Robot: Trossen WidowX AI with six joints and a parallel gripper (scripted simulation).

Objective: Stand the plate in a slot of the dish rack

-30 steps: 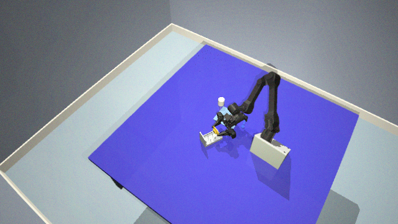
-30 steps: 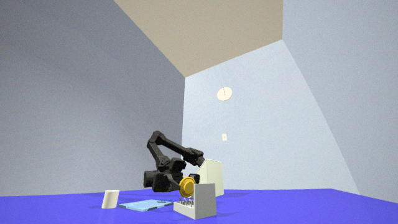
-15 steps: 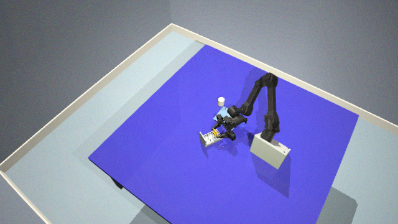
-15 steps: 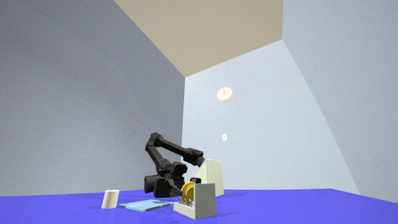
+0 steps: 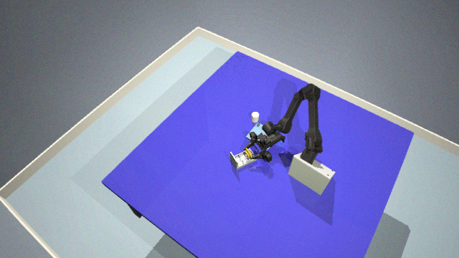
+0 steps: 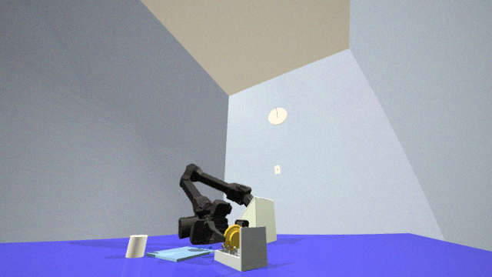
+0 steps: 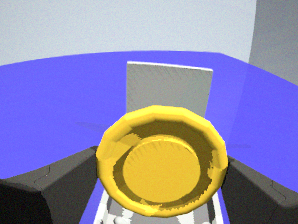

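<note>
The gripper (image 7: 161, 183) is pinching the yellow plate (image 7: 161, 168) by its edges, holding it upright over the rails of the grey dish rack (image 7: 169, 88). A blue table (image 5: 251, 197) is standing on the pale floor (image 5: 64, 172). A white cup (image 6: 136, 246) is standing to the left. Grey walls are enclosing the room, one carrying a round clock (image 6: 277, 115).

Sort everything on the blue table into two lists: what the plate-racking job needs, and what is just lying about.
Needed for the job:
yellow plate, upright, held in the gripper
dish rack with its rails

Lying about:
white cup
light blue flat board
pale wedge-shaped block at the arm's base
</note>
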